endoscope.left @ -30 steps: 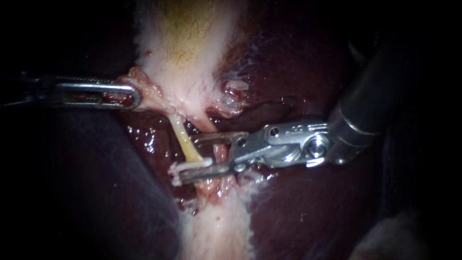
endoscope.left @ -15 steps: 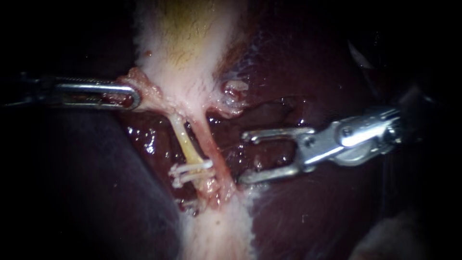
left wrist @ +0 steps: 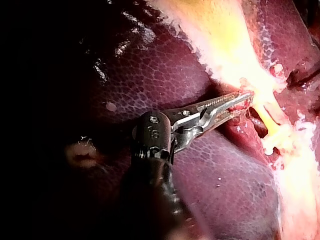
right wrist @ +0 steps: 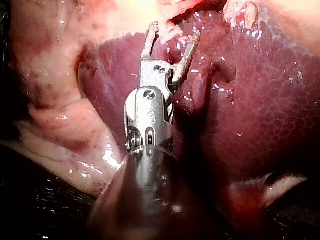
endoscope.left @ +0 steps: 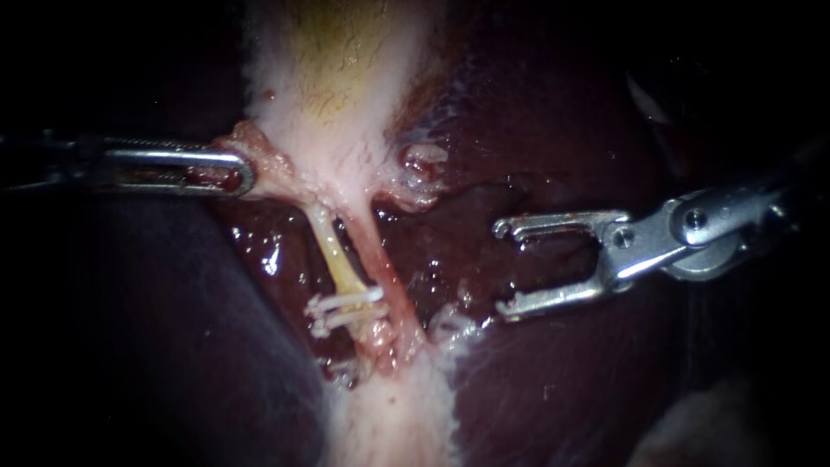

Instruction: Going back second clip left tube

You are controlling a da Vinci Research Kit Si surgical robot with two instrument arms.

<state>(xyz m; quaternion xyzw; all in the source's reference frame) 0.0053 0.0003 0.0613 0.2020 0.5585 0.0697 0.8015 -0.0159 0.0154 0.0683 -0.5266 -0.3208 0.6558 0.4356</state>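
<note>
While the left instrument [endoscope.left: 240, 173] pinches a fold of pink tissue [endoscope.left: 264, 160] at the edge of the gallbladder [endoscope.left: 337, 95], jaws pressed onto it from both sides, the right instrument [endoscope.left: 504, 270] hangs with its jaws spread wide and nothing between them. Two white clips [endoscope.left: 346, 305] sit side by side across the left tube [endoscope.left: 331, 251], a pale yellow strand, well ahead of the right instrument's open jaws and below the left instrument's tip. A second, pinker tube [endoscope.left: 385, 272] runs just beside the yellow one, on the side nearer the right instrument. It lies between those jaws and the clips.

Dark red liver [endoscope.left: 562, 389], wet and glinting, lies under and around both instruments, and everything beyond the lit tissue is black.

From the left arm's camera the toothed faces of the left instrument's jaws show plainly, with red tissue caught between them near the tip. The yellow tube runs on ahead of them into a bright patch where the clips cannot be made out. From the right arm's camera the spread jaws stand over bare liver with its fine mottled pattern, and pale, glistening tissue lies beside the shaft.
</note>
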